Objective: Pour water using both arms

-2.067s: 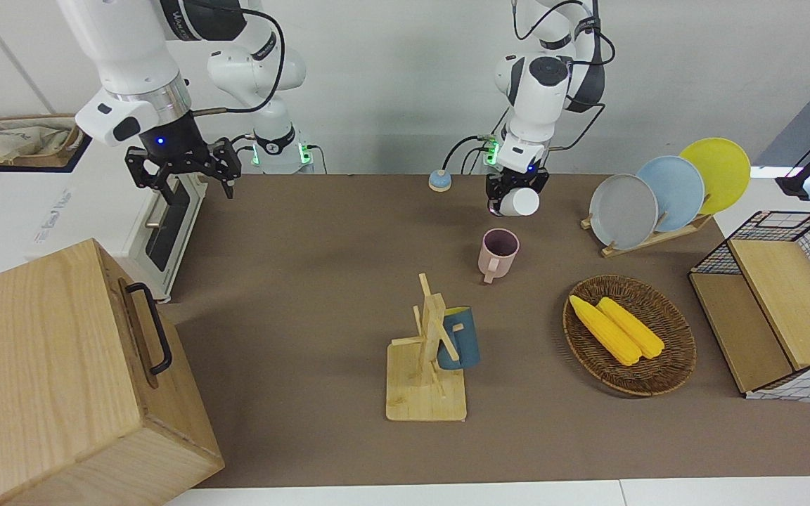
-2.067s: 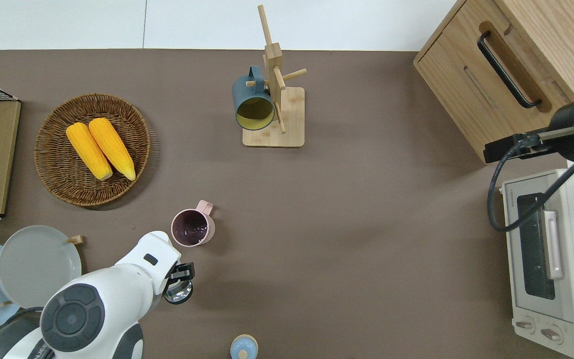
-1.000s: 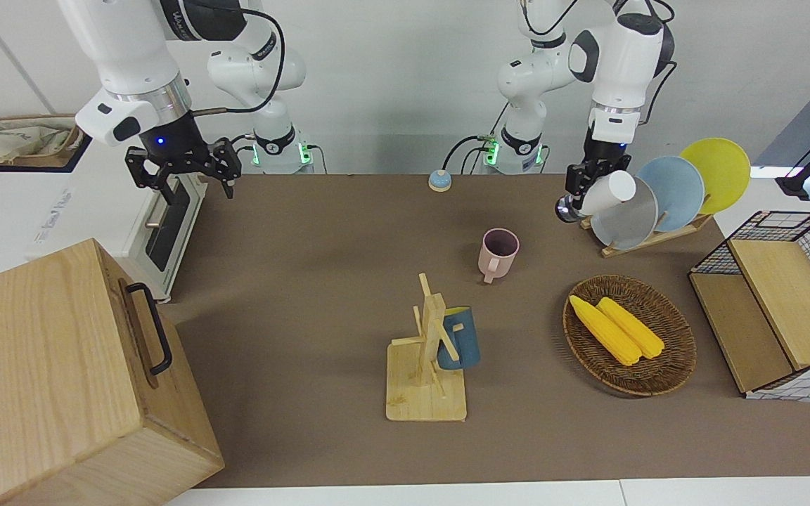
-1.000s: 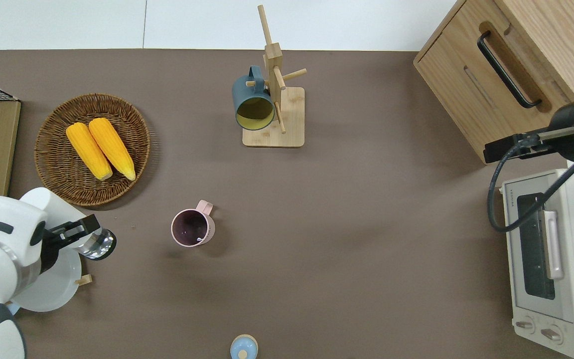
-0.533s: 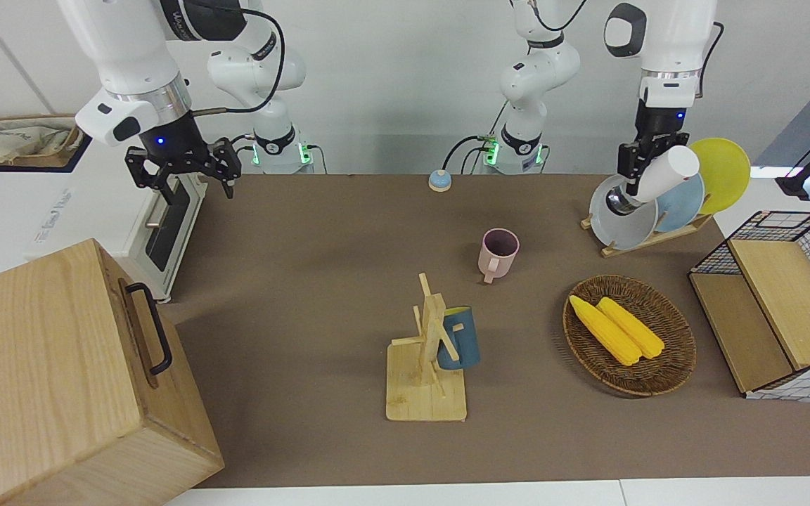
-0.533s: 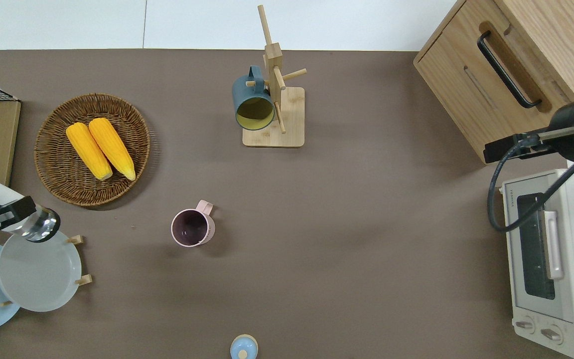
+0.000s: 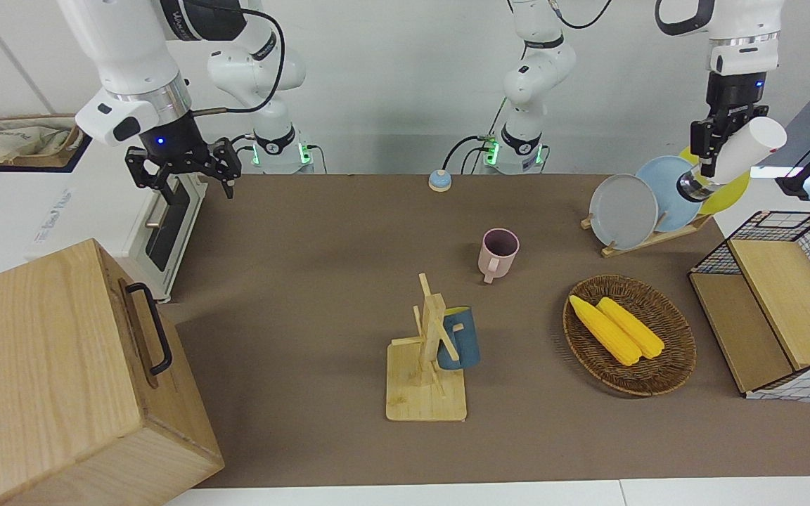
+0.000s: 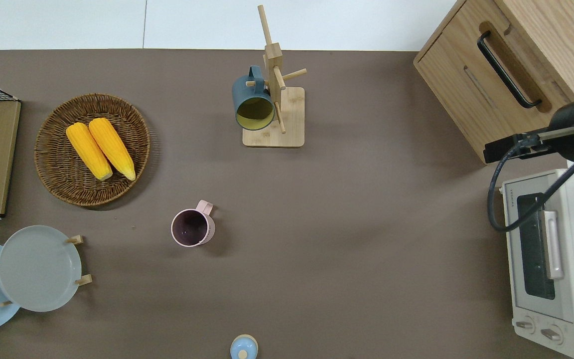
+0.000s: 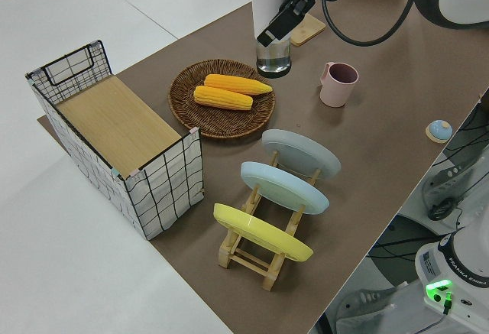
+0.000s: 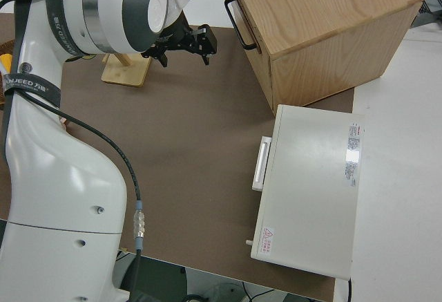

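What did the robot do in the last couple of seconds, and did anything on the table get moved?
The left end effector, shut on a white bottle, rose from just beside the pink mug and swung toward the left arm's end of the table, past the plate rack; it has now left the overhead view. The right arm stayed parked. Mug, corn basket and mug tree did not move.

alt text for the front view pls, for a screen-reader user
The left gripper holds a white bottle tilted in the air above the plate rack, away from the pink mug standing on the brown table. The right gripper hangs open by the toaster oven.
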